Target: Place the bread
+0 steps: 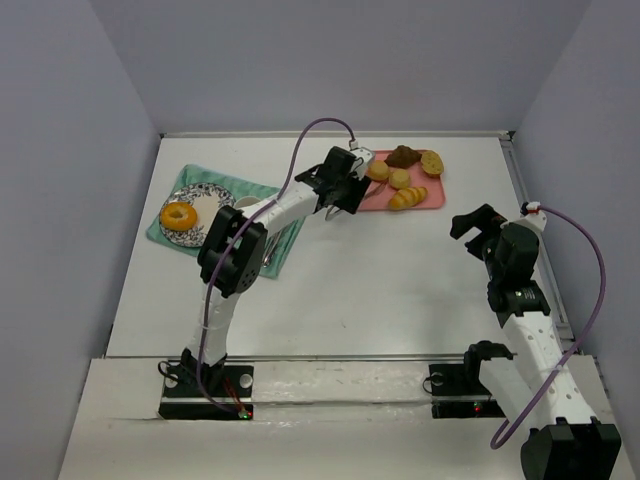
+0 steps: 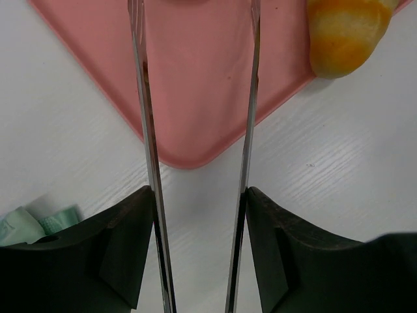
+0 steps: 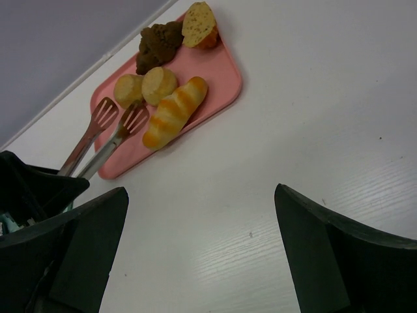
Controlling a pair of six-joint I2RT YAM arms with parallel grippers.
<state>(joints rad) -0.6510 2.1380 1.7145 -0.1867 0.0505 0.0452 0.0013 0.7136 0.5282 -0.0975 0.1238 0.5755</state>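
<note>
Nearby, donut (image 1: pixel 179 216) on plate (image 1: pixel 210 197), green cloth (image 1: pixel 161 237) beneath, tongs (image 3: pixel 98 127) over pink tray (image 3: pixel 221 72).

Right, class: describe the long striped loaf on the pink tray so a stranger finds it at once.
Find the pink tray on the far side of the table. The loaf lies along its near edge, in front of two round rolls. It alone is long, with yellow and pale stripes.

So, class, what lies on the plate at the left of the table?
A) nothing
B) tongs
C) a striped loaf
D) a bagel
D: a golden, ring-shaped bagel sits on the plate.
</note>
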